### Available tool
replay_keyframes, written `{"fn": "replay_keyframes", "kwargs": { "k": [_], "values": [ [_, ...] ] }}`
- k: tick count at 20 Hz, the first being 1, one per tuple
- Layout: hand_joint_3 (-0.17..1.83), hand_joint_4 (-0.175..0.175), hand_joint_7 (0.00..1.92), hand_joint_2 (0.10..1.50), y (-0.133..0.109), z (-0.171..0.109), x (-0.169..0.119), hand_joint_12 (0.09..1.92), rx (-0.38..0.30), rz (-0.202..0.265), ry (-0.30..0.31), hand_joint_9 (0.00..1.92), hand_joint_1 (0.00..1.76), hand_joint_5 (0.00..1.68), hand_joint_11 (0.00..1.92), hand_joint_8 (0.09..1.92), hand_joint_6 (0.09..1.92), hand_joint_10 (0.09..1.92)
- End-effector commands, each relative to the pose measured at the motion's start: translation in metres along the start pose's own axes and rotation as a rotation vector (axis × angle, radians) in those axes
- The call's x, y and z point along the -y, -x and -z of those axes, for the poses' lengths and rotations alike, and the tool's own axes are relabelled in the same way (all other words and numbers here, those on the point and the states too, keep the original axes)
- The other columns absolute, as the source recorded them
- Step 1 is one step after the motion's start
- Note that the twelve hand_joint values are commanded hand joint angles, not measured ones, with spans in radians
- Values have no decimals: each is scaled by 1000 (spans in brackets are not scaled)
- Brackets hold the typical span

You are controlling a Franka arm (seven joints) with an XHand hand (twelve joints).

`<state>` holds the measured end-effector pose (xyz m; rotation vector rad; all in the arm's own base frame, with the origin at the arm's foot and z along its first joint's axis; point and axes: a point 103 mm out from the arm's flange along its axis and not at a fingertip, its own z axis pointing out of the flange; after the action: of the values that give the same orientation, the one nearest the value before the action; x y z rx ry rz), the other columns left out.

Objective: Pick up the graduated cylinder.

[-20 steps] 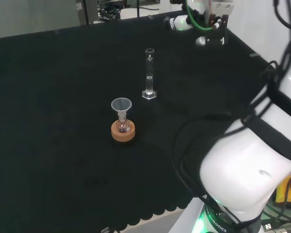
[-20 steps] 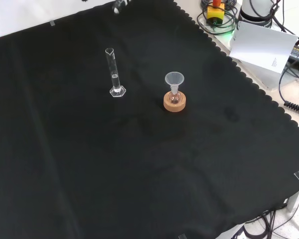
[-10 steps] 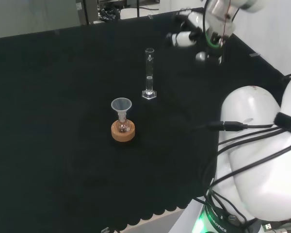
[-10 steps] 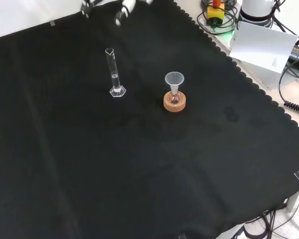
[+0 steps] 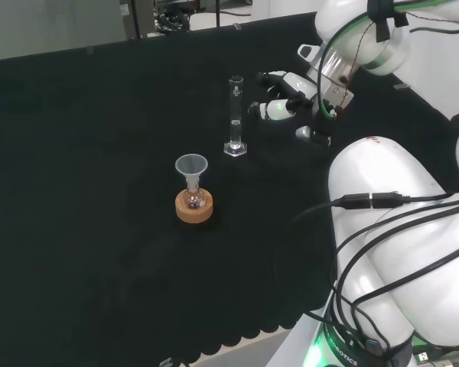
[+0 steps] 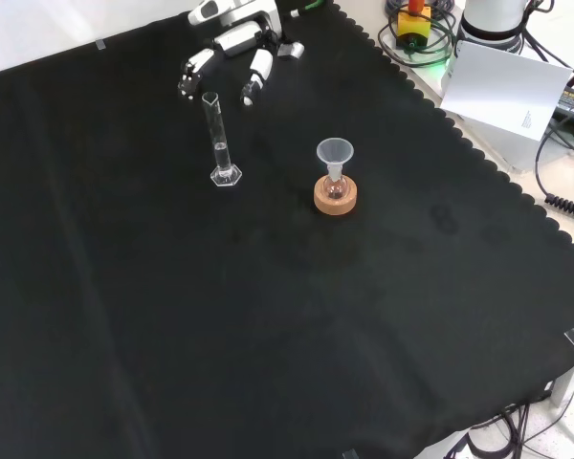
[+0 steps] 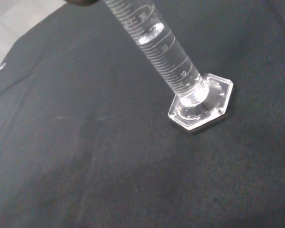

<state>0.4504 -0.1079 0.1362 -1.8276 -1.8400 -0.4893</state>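
Black cloth covers the desk (image 6: 383,316) from edge to edge on my front view, bare across the lower half of the frame. Working up from there, I reach a cork ring (image 6: 335,198) just right of centre, with a small flask (image 6: 336,187) seated in it and a clear funnel (image 6: 334,153) standing in the flask's neck. On the head view that same set sits left of centre, the cork ring (image 5: 194,208) under the funnel (image 5: 191,167).

Next back, to the upper left of the funnel on my front view, stands the graduated cylinder (image 6: 218,140), upright on its hexagonal foot, well apart from the cork ring. The wrist view has it close: printed scale up the tube, a little clear liquid low inside, the graduated cylinder (image 7: 167,53) and its foot flat on the cloth.

Farthest back, at the top of the front view, is the hand (image 6: 231,43). Its fingers (image 6: 253,78) are spread and released, reaching down toward the cylinder's rim with the tips just beside it, nothing between them. On the head view the hand (image 5: 302,88) sits in the upper middle of the frame, just right of the cylinder (image 5: 235,115), fingers (image 5: 274,111) pointing at the tube but apart from it.
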Motion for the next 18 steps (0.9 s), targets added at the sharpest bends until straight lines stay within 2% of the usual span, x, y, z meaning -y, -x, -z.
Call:
{"fn": "replay_keyframes", "kwargs": {
  "k": [1, 4, 8, 10, 18],
  "values": [
    [109, -46, 44, 900, 10, -19, -13, 1399, -107, 66, 8, 275, 814, 204, 91, 636, 87, 686],
    [136, -43, 97, 876, 11, -26, -19, 1396, -138, 79, 12, 309, 838, 205, 105, 646, 87, 690],
    [422, -43, 182, 737, 8, -33, -27, 1385, -176, 104, 34, 389, 877, 269, 125, 632, 87, 648],
    [500, -42, 216, 697, 6, -36, -30, 1386, -189, 120, 38, 418, 891, 287, 133, 638, 87, 646],
    [566, -30, 291, 665, 2, -44, -39, 1372, -254, 155, 74, 462, 914, 328, 177, 654, 87, 647]
  ]
}}
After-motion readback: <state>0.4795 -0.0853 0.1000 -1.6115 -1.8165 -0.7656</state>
